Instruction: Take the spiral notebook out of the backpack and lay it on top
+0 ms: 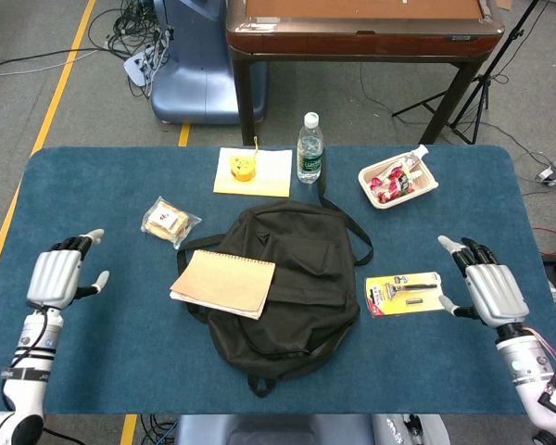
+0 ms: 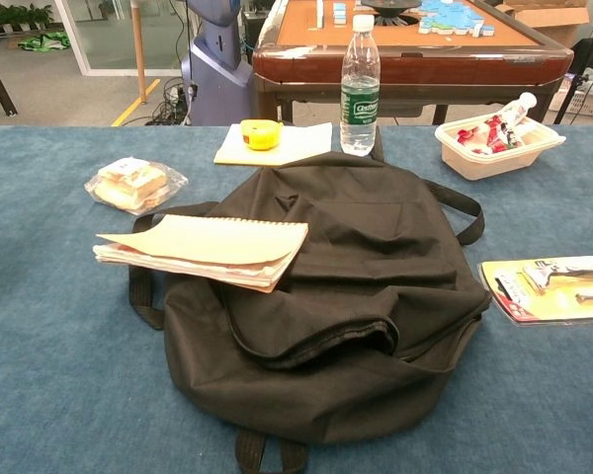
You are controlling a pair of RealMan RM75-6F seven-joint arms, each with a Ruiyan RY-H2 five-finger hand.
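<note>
The tan spiral notebook (image 1: 224,283) (image 2: 206,249) lies flat on the left part of the black backpack (image 1: 287,287) (image 2: 346,296), its left edge overhanging the bag. The backpack sits in the middle of the blue table. My left hand (image 1: 58,276) hangs open over the table's far left, well away from the notebook and holding nothing. My right hand (image 1: 486,289) is open at the far right, beside the razor pack, fingers apart and empty. The chest view shows neither hand clearly.
A wrapped sandwich (image 1: 168,221) (image 2: 130,184) lies left of the backpack. Behind it are a yellow tape measure on paper (image 1: 246,168), a water bottle (image 1: 309,148) (image 2: 360,84) and a snack tray (image 1: 397,181). A carded razor pack (image 1: 403,292) lies right of the bag.
</note>
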